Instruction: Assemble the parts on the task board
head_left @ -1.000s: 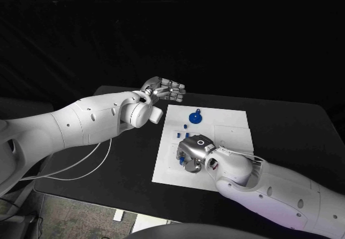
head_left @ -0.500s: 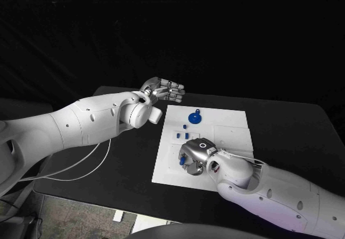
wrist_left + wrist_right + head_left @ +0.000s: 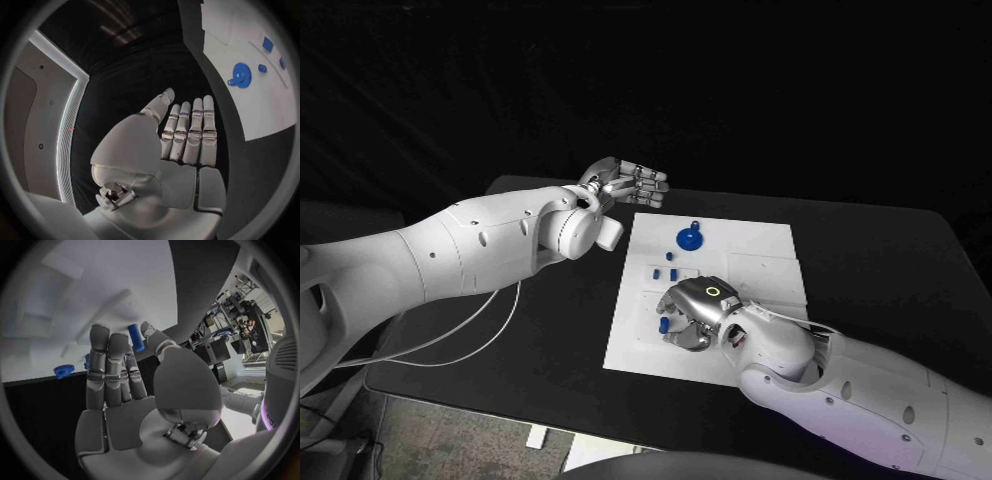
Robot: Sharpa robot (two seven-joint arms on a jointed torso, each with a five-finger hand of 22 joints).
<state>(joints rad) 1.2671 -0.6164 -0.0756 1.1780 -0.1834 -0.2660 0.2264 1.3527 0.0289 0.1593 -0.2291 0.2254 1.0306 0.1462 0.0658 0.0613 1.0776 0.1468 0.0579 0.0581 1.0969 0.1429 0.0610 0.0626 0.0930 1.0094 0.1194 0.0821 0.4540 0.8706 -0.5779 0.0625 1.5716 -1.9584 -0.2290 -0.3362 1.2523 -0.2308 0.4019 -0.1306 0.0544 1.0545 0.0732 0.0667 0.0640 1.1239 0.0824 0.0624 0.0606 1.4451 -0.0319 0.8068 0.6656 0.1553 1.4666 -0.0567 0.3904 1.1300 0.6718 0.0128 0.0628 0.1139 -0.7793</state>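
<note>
Black table [image 3: 516, 330] against a dark backdrop, white board [image 3: 635, 345] lying flat at its middle. From the left edge, white left arm [image 3: 444, 250] reaching across the table's left side, thin white cables [image 3: 459, 335] sagging beneath it.

At the arm's end, left hand [image 3: 626, 181] raised above the table just off the board's far left corner, touching nothing. Seen from its own wrist, left hand [image 3: 181, 145] empty, fingers [image 3: 197, 125] stretched out side by side, thumb standing away from them.

On the board's far half, blue gear [image 3: 689, 237] lying flat, well apart from either hand; also caught from the left wrist, gear [image 3: 242, 75] on white with a smaller blue piece just beside it. Nearer the middle, a loose cluster of small blue pieces [image 3: 669, 266], between gear and right hand, touched by neither. To their right, a pale raised panel [image 3: 773, 272] set on the board.

Low over the board's near half, right hand [image 3: 694, 312], palm down, a small ring glowing on its back. From the right wrist, right hand [image 3: 125, 385] slightly open around a blue peg [image 3: 135, 337] between thumb and fingertip, remaining fingers [image 3: 100, 365] straight and close together. Peg [image 3: 661, 322] poking out at the hand's left side, over the board's near left part; contact with the board impossible to tell. Beyond the fingers, gear [image 3: 62, 371] near the board's edge.

Right arm [image 3: 862, 390] running off toward the lower right corner.
</note>
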